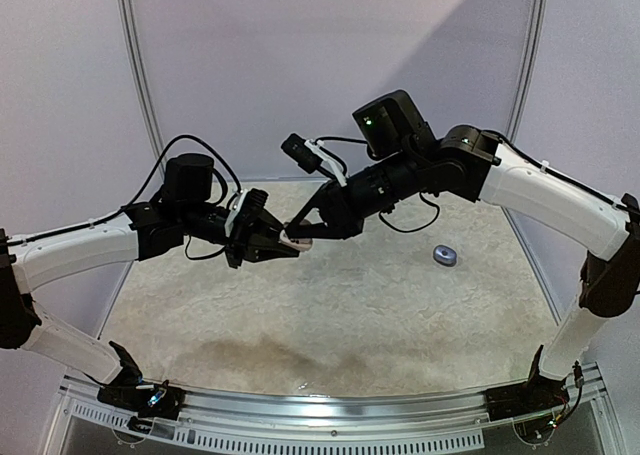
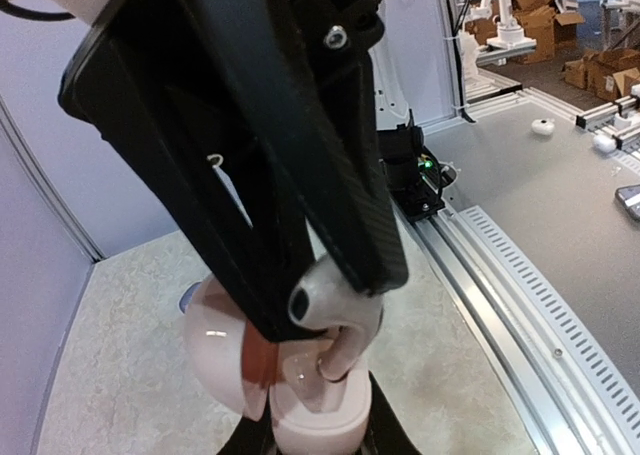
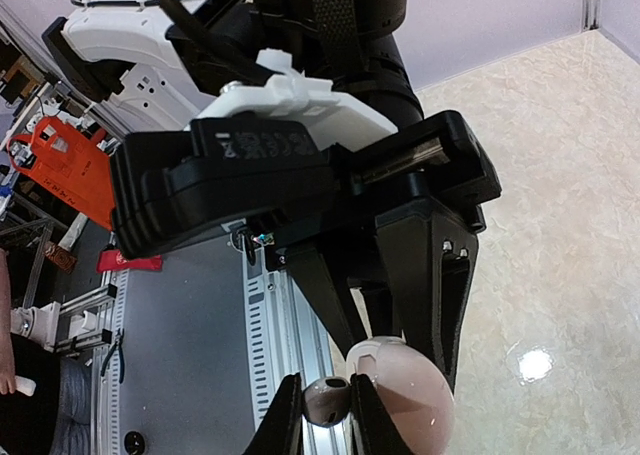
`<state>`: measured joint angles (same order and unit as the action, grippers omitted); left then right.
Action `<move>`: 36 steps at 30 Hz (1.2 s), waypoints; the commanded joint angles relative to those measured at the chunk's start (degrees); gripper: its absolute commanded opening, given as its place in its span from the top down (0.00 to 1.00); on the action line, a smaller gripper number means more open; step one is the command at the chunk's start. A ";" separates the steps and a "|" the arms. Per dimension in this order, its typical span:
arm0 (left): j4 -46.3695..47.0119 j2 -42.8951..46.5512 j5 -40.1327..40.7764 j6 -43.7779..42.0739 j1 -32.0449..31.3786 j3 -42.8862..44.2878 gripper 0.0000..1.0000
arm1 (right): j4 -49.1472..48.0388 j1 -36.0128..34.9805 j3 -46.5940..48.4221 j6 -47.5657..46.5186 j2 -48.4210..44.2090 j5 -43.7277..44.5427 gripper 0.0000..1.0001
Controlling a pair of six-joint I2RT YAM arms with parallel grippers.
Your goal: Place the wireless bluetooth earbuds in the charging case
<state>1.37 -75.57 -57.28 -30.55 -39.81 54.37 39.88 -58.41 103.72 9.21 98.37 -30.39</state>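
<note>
My left gripper (image 1: pixel 285 245) is shut on the base of a pale pink charging case (image 2: pixel 310 420) and holds it above the table, with its round lid (image 2: pixel 215 350) hinged open. My right gripper (image 3: pixel 326 407) is shut on a whitish earbud (image 3: pixel 326 399). In the left wrist view the earbud (image 2: pixel 335 310) sits directly over the case, its stem reaching down into a slot while the head stays outside. The two grippers meet at the table's middle (image 1: pixel 300 233). No other earbud shows.
A small grey-blue oval case (image 1: pixel 444 255) lies on the beige mat at the right. The mat (image 1: pixel 330 315) is bounded by white walls behind and an aluminium rail (image 1: pixel 330 410) along the near edge.
</note>
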 commanded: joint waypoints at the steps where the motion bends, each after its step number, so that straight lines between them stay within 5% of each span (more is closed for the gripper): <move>1: 2.68 1.32 -4.50 -5.67 -0.18 0.65 1.00 | 6.57 1.93 0.56 -0.32 2.77 4.64 0.92; 18: 3.44 1.47 -6.92 5.02 -0.22 0.65 1.00 | 10.98 2.14 4.47 -0.97 5.70 8.26 0.84; 36: 4.00 1.33 -7.25 6.87 -0.18 0.82 1.00 | 12.14 2.33 4.87 -0.90 5.61 9.92 0.73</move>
<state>0.99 -75.57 -58.15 -23.81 -39.57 54.37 45.76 -58.30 109.21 8.71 101.12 -28.10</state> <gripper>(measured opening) 0.192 0.255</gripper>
